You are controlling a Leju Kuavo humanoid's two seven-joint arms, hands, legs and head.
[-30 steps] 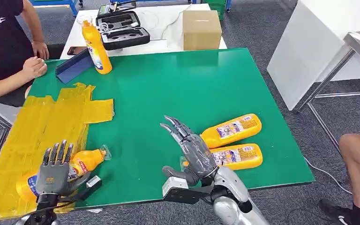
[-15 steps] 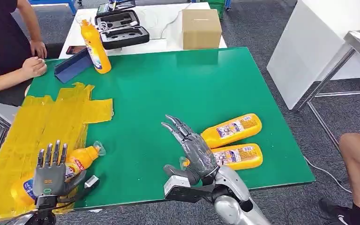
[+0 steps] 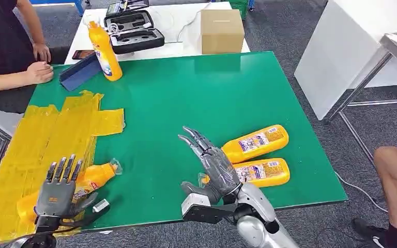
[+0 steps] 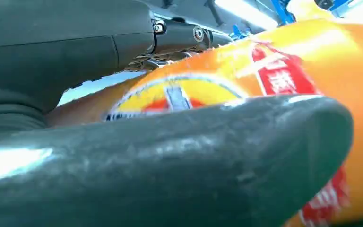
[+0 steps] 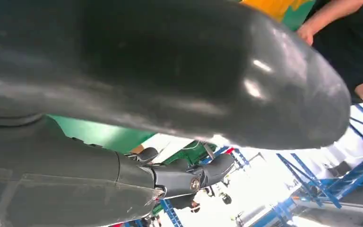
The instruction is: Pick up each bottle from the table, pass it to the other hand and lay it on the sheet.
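Two bottles [image 3: 256, 142] beside right hand [image 3: 213, 164]

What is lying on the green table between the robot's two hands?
In the head view, bare green table separates the left hand, over a lying yellow plastic bottle at the yellow sheet, from the open right hand.

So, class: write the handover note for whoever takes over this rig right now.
Left hand: open over a bottle lying partly on the yellow sheet, neck over the green table; not gripping it.
Right hand: open, holding nothing, beside two bottles lying on the table.
Fourth bottle stands upright at the far edge.
Done: one bottle at the sheet. Left: three.
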